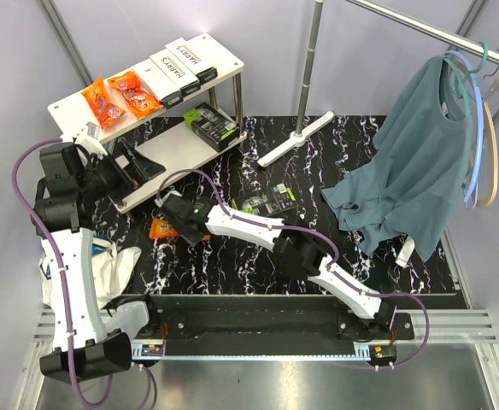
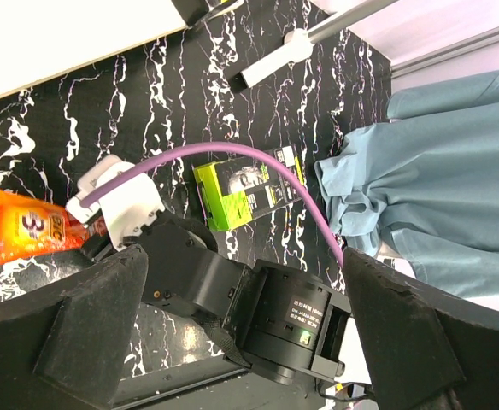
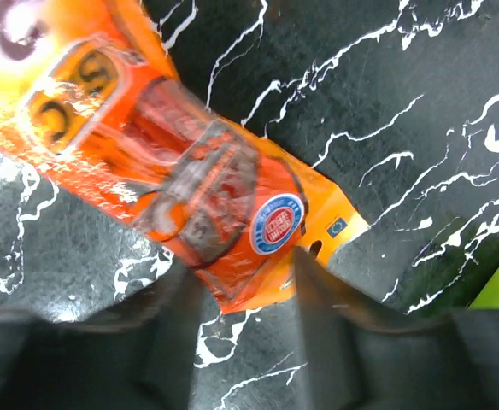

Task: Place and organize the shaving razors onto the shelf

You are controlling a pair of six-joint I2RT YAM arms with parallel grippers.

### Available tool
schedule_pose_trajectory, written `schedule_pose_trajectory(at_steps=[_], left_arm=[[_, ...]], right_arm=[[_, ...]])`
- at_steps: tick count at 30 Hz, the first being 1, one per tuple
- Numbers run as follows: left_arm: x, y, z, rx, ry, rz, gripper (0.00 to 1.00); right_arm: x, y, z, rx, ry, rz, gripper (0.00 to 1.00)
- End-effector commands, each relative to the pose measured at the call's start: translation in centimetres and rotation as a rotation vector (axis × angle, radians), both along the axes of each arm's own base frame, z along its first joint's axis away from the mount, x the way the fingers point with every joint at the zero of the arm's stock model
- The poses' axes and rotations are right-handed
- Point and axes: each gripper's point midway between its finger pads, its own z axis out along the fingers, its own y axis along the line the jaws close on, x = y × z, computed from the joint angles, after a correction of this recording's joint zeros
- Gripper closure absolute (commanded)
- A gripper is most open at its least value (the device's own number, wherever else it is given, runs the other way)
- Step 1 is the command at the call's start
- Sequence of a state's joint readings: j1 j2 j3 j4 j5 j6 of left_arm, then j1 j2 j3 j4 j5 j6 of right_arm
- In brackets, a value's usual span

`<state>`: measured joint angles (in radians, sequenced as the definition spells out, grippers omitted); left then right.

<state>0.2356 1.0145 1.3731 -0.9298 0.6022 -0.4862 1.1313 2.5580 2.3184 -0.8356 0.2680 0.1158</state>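
shelf (image 1: pixel 168 152): we count six packs (image 1: pixel 185 61) on | tabletop (image 1: pixel 352 145), mid-frame: orange packet (image 3: pixel 190 196), green pack (image 1: pixel 271 205) left | right hand (image 3: pixel 241 295) straddles packet, grip we cannot tell | left hand (image 1: pixel 138 166) spread

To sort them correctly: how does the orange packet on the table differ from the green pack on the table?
The orange packet is crinkly plastic; the green pack looks flat and boxy. The orange packet's end sits between the right fingers; the green pack lies free. Both lie on the table.
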Motion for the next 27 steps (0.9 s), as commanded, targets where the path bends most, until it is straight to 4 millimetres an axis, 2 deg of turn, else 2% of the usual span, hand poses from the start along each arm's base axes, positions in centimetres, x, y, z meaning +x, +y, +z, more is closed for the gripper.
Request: schedule_pose_trajectory(at_steps=[1, 2, 3, 6, 10, 16, 24, 25, 26, 27], left_arm=[[-0.2, -0.6, 0.6, -0.002, -0.053, -0.044, 0.01], [-0.2, -0.6, 0.5, -0.002, -0.051, -0.043, 0.01], [-0.3, -0.6, 0.5, -0.003, -0.055, -0.047, 0.01], [-0.5, -0.8, 0.7, 0.001, -0.065, -0.049, 0.01], [-0.7, -0.9, 1.4, 0.008, -0.085, -0.051, 0.01], [-1.2, -1.9, 2.8, 0.022, -0.15, -0.116, 0.01], [-2.9, -4.9, 4.1, 0.039, -0.283, -0.309, 0.01], [-3.1, -5.1, 4.2, 0.047, -0.303, -0.325, 0.01], [-3.4, -5.6, 4.3, 0.048, -0.319, -0.348, 0.01], [-3.8, -6.0, 4.3, 0.041, -0.331, -0.376, 0.01]], right_arm=[[0.6, -0.9, -1.5, -0.059, -0.013, -0.012, 0.6], [0.5, -0.9, -1.4, -0.054, -0.005, -0.012, 0.66], [0.4, -1.0, -1.5, -0.055, 0.0, -0.012, 0.82], [0.3, -1.2, -1.2, -0.048, 0.003, -0.015, 0.97], [0.7, -1.0, 0.2, 0.019, -0.023, -0.031, 1.0], [-0.6, -1.4, 3.7, 0.133, 0.023, -0.07, 1.0], [-4.6, -4.0, 9.4, 0.283, 0.161, -0.132, 1.0], [-5.1, -4.3, 11.5, 0.332, 0.174, -0.139, 1.0], [-6.1, -5.0, 11.1, 0.333, 0.224, -0.135, 1.0], [-6.4, -5.2, 11.9, 0.364, 0.24, -0.134, 1.0]])
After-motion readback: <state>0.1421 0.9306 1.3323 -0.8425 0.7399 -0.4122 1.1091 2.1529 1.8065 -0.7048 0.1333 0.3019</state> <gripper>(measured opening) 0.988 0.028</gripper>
